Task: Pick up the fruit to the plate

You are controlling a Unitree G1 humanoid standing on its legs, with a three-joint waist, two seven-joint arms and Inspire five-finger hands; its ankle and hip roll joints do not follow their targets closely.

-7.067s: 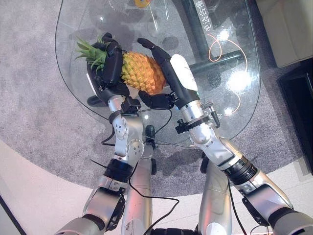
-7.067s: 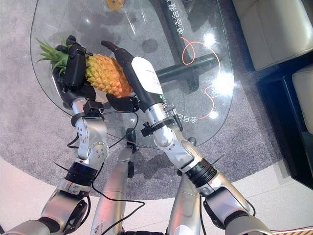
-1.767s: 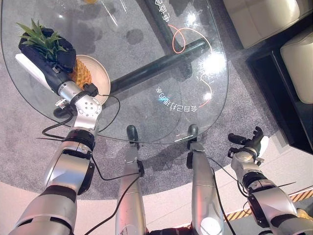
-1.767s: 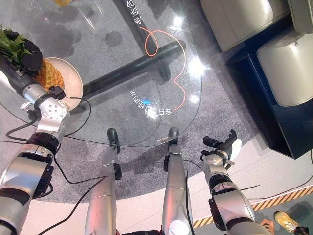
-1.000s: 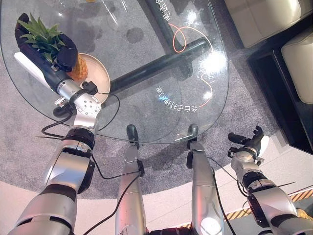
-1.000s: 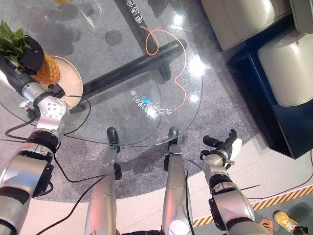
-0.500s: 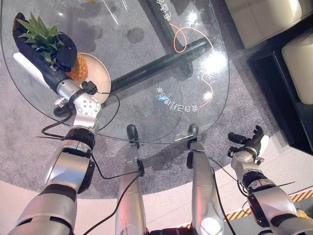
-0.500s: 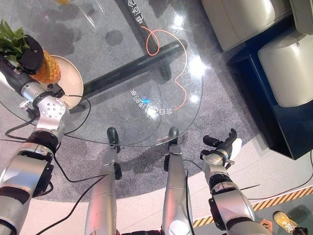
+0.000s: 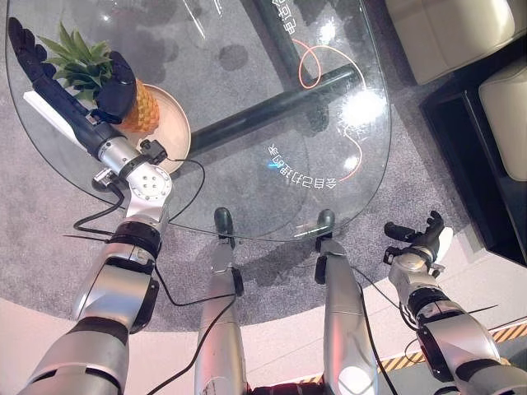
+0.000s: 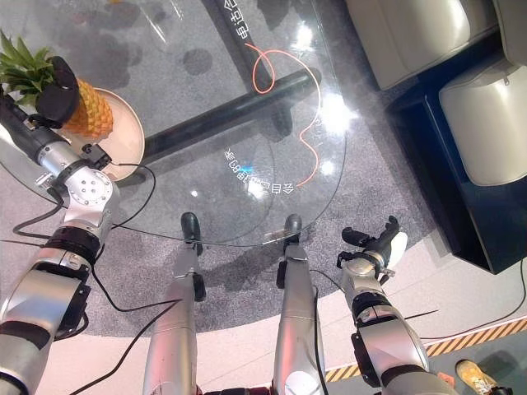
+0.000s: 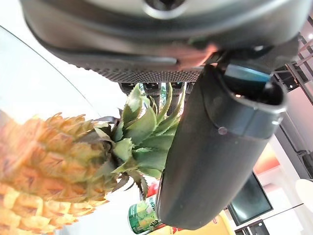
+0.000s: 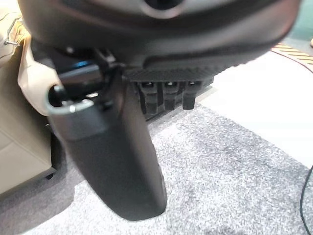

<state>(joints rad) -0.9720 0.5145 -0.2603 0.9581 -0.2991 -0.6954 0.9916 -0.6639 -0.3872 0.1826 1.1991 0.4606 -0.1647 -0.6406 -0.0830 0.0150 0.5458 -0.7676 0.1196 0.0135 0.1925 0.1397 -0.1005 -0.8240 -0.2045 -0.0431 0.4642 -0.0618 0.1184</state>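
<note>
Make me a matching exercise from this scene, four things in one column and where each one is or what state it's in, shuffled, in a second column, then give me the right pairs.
Things:
1. pineapple
2. plate
3. left hand
4. right hand

Places or states:
A. low beside the robot, over the grey carpet, off the table
B. fingers spread around the leafy crown
C. round and beige, at the glass table's left end
D. standing on the plate

Pairs: 1-D, 2-C, 3-B, 4-A

a glass table (image 9: 247,164) carries a plate (image 9: 174,132) near its left edge.
</note>
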